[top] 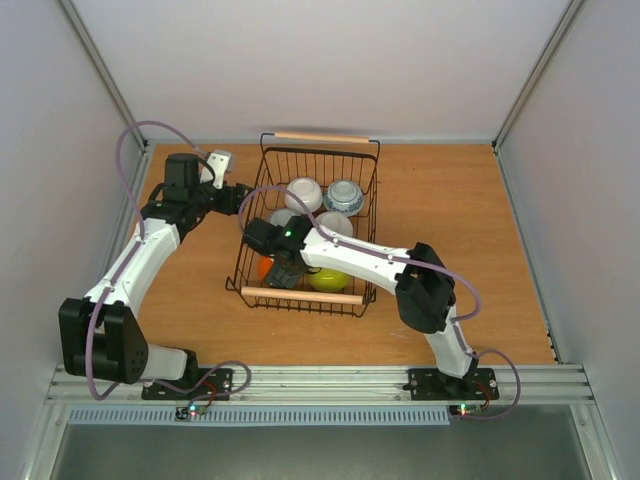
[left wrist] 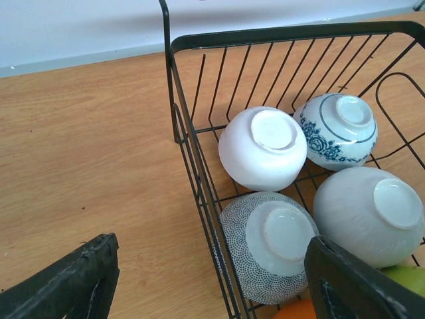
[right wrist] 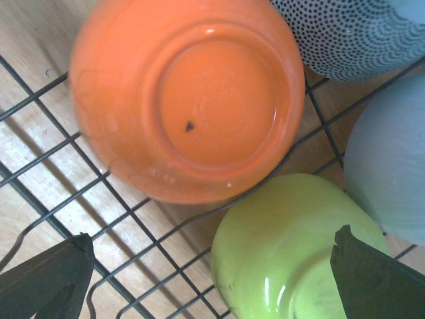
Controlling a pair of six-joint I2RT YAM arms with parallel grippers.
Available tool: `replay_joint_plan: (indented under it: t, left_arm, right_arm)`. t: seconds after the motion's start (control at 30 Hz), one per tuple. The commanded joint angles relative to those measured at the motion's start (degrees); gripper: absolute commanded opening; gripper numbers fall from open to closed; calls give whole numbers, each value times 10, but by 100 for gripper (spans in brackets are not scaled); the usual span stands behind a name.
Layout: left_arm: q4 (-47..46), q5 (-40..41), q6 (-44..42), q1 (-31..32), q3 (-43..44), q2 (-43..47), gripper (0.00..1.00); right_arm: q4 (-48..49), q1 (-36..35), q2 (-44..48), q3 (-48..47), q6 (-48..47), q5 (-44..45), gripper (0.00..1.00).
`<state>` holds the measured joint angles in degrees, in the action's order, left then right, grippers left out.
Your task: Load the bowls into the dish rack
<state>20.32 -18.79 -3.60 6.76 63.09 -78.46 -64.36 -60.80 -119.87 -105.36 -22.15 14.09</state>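
The dish rack (top: 303, 296) stands mid-table with several bowls upside down in it: a plain white bowl (left wrist: 262, 147), a blue-patterned bowl (left wrist: 335, 129), a grey bowl (left wrist: 368, 214), a dotted white bowl (left wrist: 269, 242), an orange bowl (right wrist: 186, 96) and a yellow-green bowl (right wrist: 292, 252). My right gripper (right wrist: 209, 286) hangs open inside the rack's near end, just above the orange and yellow-green bowls, holding nothing. My left gripper (left wrist: 212, 292) is open over the rack's left wall (left wrist: 199, 179), beside the dotted bowl, also empty.
The rack's far wooden handle (top: 320, 136) and near wooden handle (top: 303, 296) cap its short ends. Bare wooden tabletop (top: 450, 230) lies right of the rack. White walls close in the back and both sides. My right arm (top: 380, 262) reaches across the rack's near right corner.
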Motion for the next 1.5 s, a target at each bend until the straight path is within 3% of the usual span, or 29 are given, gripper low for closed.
replay_joint_plan:
  t: [0.0,0.2,0.4,0.53,0.73,0.9,1.47]
  left_arm:
    - [-32,9,3,-5,-2,3,77]
    - [-49,20,9,-9,-13,18,77]
    - [-69,34,13,-13,-27,35,77]
    - [-78,51,19,-16,-33,39,77]
    - [-89,83,27,-20,-37,34,80]
    - [-98,110,49,-21,-42,35,83]
    - [-101,123,52,-22,-44,37,85]
  right_arm:
    - [38,-4,85,36,2,3,99]
    - [74,26,191,101,46,19,99]
    - [104,123,308,199,134,33,99]
    - [100,200,385,264,204,79,99]
    - [97,232,483,366,262,139,99]
    - [75,245,514,430,304,196,99]
    - [85,268,524,469,305,189,99]
